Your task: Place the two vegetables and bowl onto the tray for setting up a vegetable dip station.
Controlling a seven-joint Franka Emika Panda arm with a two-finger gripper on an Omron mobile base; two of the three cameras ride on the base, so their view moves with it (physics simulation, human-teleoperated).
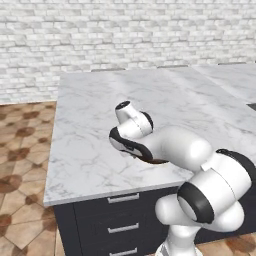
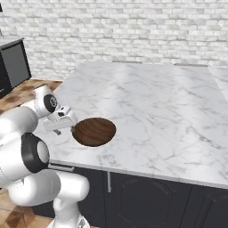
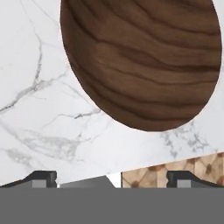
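Observation:
The bowl [image 2: 94, 131], round, shallow and of dark brown grained wood, sits on the marble counter close to its front edge. My gripper [image 2: 71, 127] hovers just left of the bowl's rim, at the counter's edge, pointing down. In the hand view the bowl [image 3: 140, 61] lies ahead of the gripper [image 3: 111, 179], whose dark fingertips [image 3: 41, 177] stand wide apart with nothing between them. The gripper is open and apart from the bowl. In the left base view my arm covers most of the bowl. The two vegetables and the tray are out of view.
The white marble counter [image 2: 151, 111] stretches back toward a pale brick wall [image 2: 133, 31]. Dark drawers [image 1: 120, 220] run under its front edge. Brown tiled floor [image 1: 20, 150] lies to the left. A dark cabinet [image 2: 13, 64] stands at the far left.

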